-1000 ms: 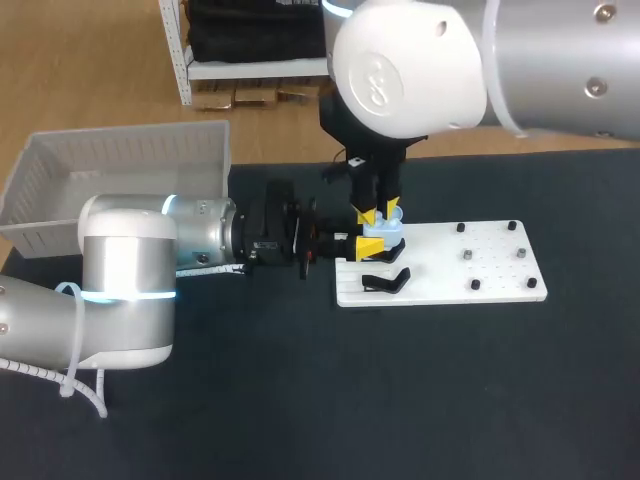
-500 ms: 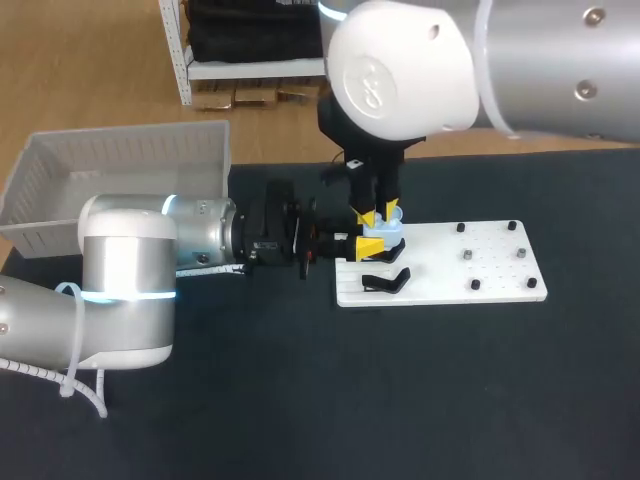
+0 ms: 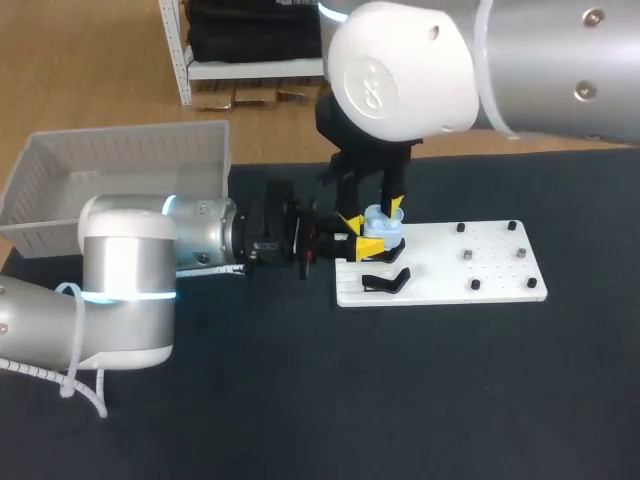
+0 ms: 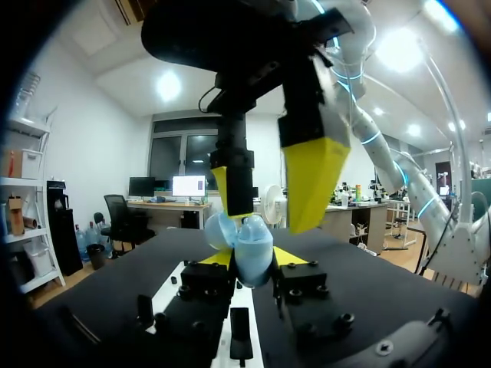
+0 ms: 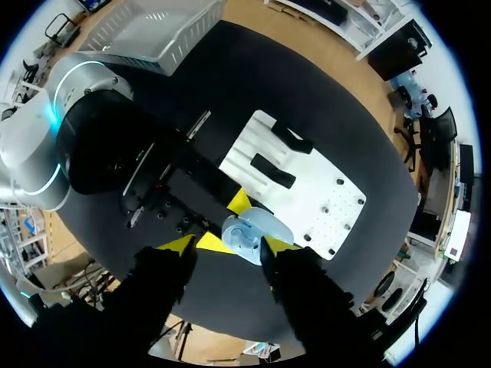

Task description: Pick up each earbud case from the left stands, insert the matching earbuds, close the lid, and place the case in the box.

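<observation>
Left gripper [image 4: 247, 259] clamps the light-blue earbud case [image 3: 379, 222] from both sides, just above the white board [image 3: 495, 270]. Right gripper [image 3: 373, 214] straddles it, fingers spread, not gripping. Recommendation: left holds level; right presses the lid squarely, without twisting.

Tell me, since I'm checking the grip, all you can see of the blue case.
The case is pale blue and rounded, and looks like smooth, glossy plastic. Its lid seems open, showing two lobes. It is held above the left end of the white board, between the yellow tips of the left gripper. The right gripper hangs over it, fingers spread to either side.
</observation>
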### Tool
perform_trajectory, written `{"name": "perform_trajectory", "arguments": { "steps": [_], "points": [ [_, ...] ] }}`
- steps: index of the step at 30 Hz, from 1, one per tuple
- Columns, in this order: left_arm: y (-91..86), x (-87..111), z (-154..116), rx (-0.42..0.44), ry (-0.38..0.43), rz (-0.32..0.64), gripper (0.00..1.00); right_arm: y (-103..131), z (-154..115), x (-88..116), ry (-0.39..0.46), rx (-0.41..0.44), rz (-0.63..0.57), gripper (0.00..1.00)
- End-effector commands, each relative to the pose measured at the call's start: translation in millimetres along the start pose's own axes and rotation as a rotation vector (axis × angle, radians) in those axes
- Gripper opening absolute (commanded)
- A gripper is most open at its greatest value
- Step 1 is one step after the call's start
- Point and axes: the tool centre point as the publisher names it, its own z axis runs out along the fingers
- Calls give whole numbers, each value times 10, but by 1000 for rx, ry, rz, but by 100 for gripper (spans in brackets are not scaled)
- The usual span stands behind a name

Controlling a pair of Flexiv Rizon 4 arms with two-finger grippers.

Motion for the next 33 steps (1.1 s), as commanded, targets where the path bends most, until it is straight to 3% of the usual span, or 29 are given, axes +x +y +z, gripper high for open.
{"name": "perform_trajectory", "arguments": {
  "steps": [1,9,14,20,27,33],
  "points": [
    [-9,4,2,-5,-3,3,0,-53,-89,96,-28,-45,12,100],
    [-9,4,2,-5,-3,3,0,-423,-275,-19,-98,-79,164,100],
    [-9,4,2,-5,-3,3,0,-690,-190,-150,-98,-89,316,100],
    [-9,4,2,-5,-3,3,0,-899,-50,-269,-83,-91,395,100],
    [-9,4,2,-5,-3,3,0,-925,102,-289,-57,-94,402,100],
    [-9,4,2,-5,-3,3,0,-901,191,-182,-23,-92,388,100]
  ]
}}
